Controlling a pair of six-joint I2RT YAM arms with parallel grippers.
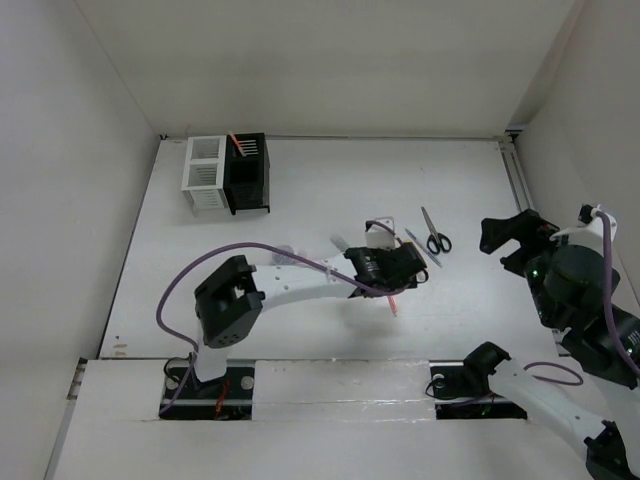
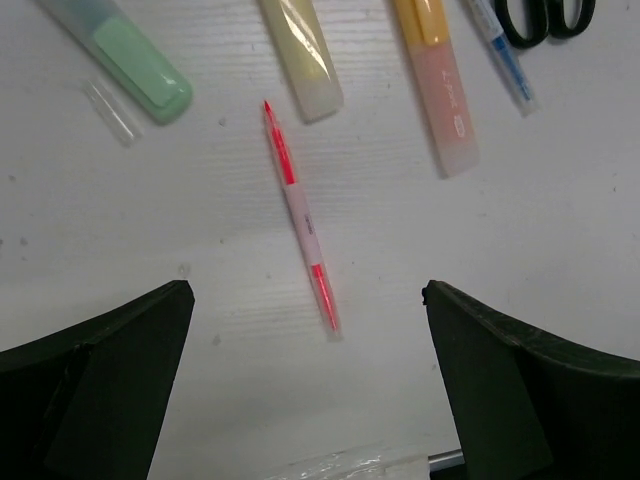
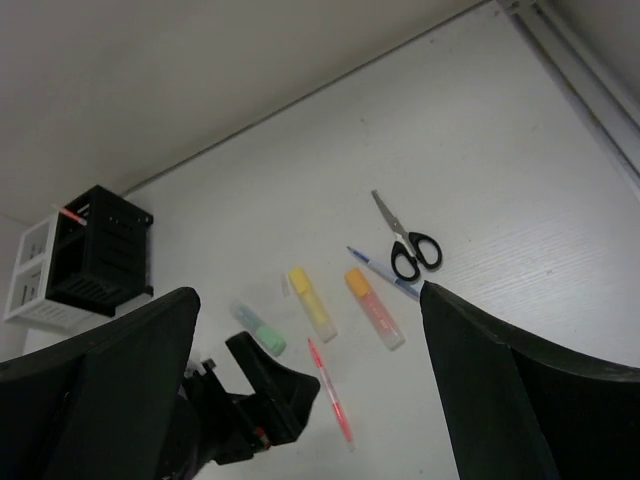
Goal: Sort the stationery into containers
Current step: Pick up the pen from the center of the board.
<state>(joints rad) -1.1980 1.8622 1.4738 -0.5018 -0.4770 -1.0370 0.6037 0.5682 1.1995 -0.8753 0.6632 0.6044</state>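
Both pairs of jaws stand wide open with nothing in them. The left gripper [image 2: 308, 295] hangs low over the table [image 1: 320, 190], pointing down, and the right gripper [image 3: 307, 292] is held up over the right side, well apart from everything.

In the left wrist view, a thin red pen [image 2: 300, 225] lies flat on the table between the left fingers. It runs away from the camera with a slight slant, so it lies across the line the jaws would close along. I'd judge it light, stiff and smooth, a thing that could roll or skid if nudged on one side only. The white band at its middle looks the best place to take hold, since the ends are narrower and a pinch there could tip it.

Just past its tip lie a green highlighter [image 2: 135, 65], a yellow highlighter [image 2: 300, 55] and an orange highlighter [image 2: 440, 90], side by side but not touching. They are chunkier and should be easier to grip. Beside them are a slim blue pen [image 2: 505, 55] and then the scissors [image 3: 410, 250].

At the far left corner the white box [image 1: 203, 175] and the black box [image 1: 247, 175] stand joined. One reddish pen [image 1: 238, 145] leans in the black one.
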